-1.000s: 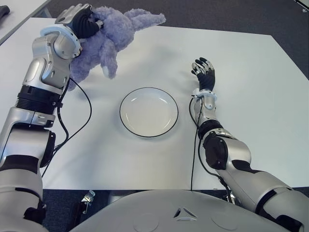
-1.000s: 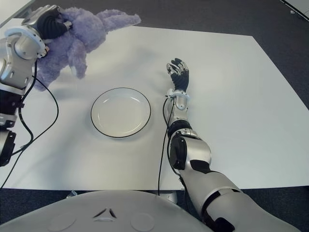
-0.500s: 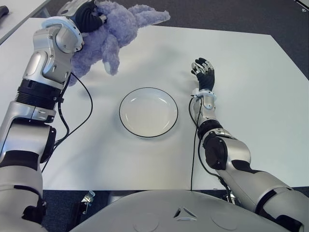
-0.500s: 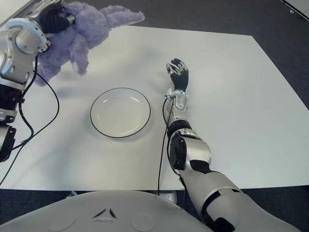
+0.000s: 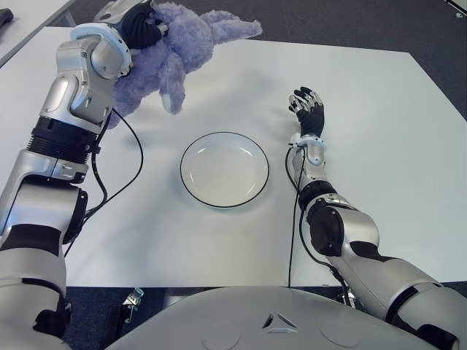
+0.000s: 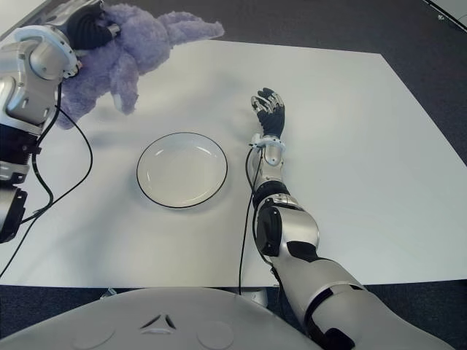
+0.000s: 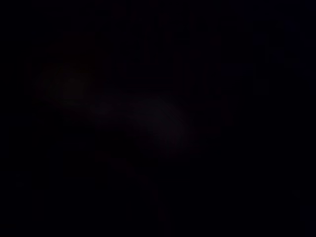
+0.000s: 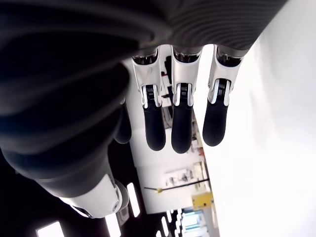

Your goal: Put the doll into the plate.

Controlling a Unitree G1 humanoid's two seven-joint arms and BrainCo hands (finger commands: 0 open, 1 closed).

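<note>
A fluffy lavender doll (image 5: 179, 51) hangs in the air above the table's far left corner, its limbs dangling. My left hand (image 5: 139, 25) is shut on the doll's upper part, black fingers buried in the fur. The left wrist view is dark, covered by the doll. A white plate (image 5: 225, 169) with a dark rim lies in the middle of the table, to the right of and nearer than the doll, with nothing in it. My right hand (image 5: 308, 108) shows just right of the plate, fingers (image 8: 181, 118) half curled and relaxed, holding nothing.
The white table (image 5: 379, 131) stretches wide to the right of my right hand. A black cable (image 5: 124, 182) loops from my left arm over the table left of the plate. Dark floor lies beyond the far edge, and another table's corner (image 5: 29, 18) shows at far left.
My left hand has lifted the doll slightly and carried it a little to the right, towards the plate. The right hand has stayed where it was.
</note>
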